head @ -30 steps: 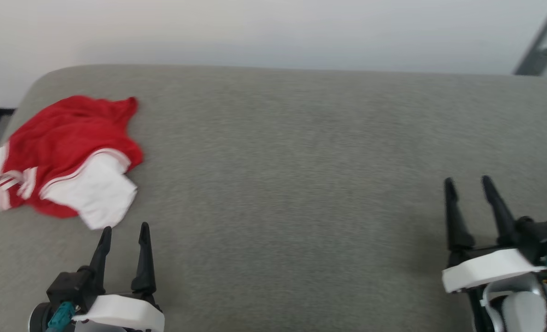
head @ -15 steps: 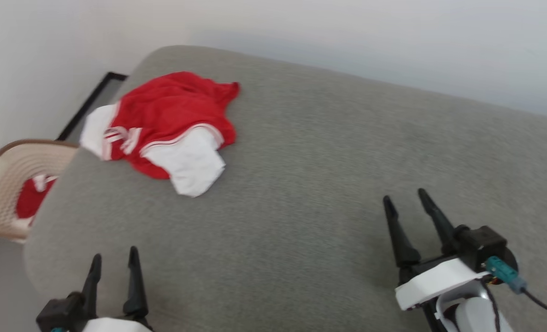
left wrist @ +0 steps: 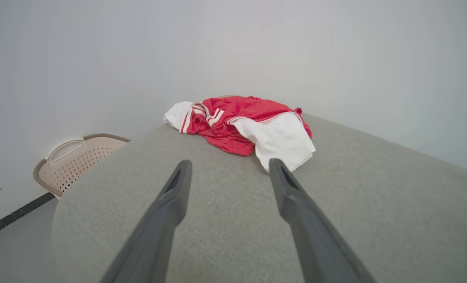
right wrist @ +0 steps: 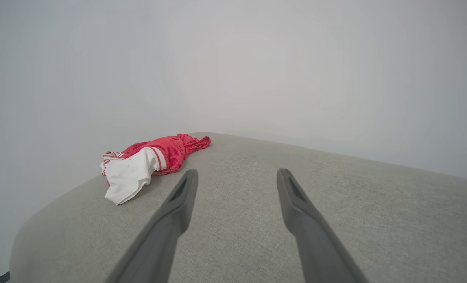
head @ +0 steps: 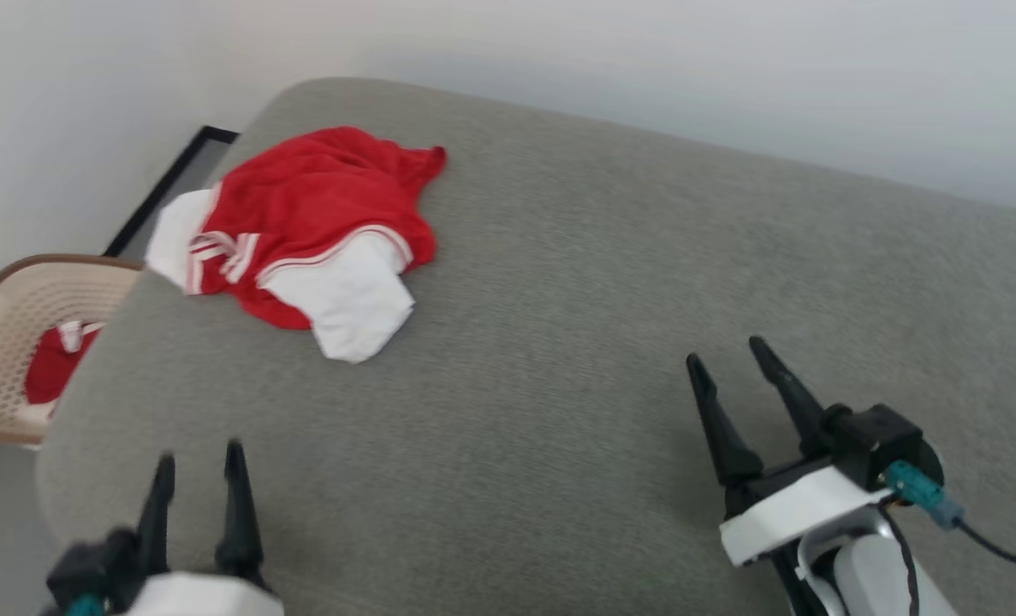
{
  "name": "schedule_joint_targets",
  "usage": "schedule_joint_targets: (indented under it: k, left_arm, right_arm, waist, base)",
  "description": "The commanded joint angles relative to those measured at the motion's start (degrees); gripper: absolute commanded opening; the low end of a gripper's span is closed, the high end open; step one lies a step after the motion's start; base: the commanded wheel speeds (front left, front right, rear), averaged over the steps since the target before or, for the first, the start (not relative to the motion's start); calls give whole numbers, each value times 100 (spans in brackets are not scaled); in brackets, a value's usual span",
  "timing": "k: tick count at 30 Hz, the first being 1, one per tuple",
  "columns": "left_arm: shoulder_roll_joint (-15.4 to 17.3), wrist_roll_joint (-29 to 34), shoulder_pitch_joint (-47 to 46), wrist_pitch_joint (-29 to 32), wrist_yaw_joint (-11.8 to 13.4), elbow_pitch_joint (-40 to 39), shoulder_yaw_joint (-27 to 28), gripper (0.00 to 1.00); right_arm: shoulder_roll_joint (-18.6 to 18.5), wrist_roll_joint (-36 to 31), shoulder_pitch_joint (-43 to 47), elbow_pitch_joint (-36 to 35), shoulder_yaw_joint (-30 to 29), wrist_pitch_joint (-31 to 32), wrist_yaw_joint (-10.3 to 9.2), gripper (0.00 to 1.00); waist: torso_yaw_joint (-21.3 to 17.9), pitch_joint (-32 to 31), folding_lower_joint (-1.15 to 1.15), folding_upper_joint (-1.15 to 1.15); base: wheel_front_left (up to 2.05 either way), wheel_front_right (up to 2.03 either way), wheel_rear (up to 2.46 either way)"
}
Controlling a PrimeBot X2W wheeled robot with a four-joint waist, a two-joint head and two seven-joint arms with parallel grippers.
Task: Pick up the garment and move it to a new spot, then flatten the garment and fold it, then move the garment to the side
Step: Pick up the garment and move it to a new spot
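Garment (head: 302, 235) crumpled near sofa (head: 559, 342) corner, left gripper (head: 195, 466) and right gripper (head: 726, 355) spread, empty, hovering well apart.

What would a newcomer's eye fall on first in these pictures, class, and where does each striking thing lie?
First the crumpled red and white garment, lying near the far left corner of the grey upholstered surface. Next the two dark-fingered hands at the near side, the left hand and the right hand, both open and empty. A beige basket stands beside the surface's left end, something red inside.
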Motion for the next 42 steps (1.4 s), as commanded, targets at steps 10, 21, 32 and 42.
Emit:
schedule_joint_targets:
  k: [10, 21, 32, 42]
  left_arm:
    - [1006, 52, -2105, 66, -301, 894, 408, 100]
    - [3022, -1464, -4445, 2291, -345, 3108, 368, 100]
    - [3649, -2425, -4818, 4714, -340, 4570, -93, 100]
    - [3130, -2506, -4636, 4798, -283, 5104, -262, 46]
  right_arm:
    - [-184, 84, -424, -222, -153, -29, 0, 100]
    - [-3, 188, -841, -512, -92, -29, 0, 100]
    - [15, 236, -977, -721, 287, -29, 0, 100]
    - [-85, 177, -975, -931, 503, -29, 0, 100]
  waist:
    - [-1289, 1153, 0, 0]
    - [-2372, 2010, 0, 0]
    - [-2922, 2271, 0, 0]
    - [-3012, 2303, 0, 0]
  base:
    - [0, 0, 0]
    - [0, 0, 0]
    - [0, 0, 0]
    - [0, 0, 0]
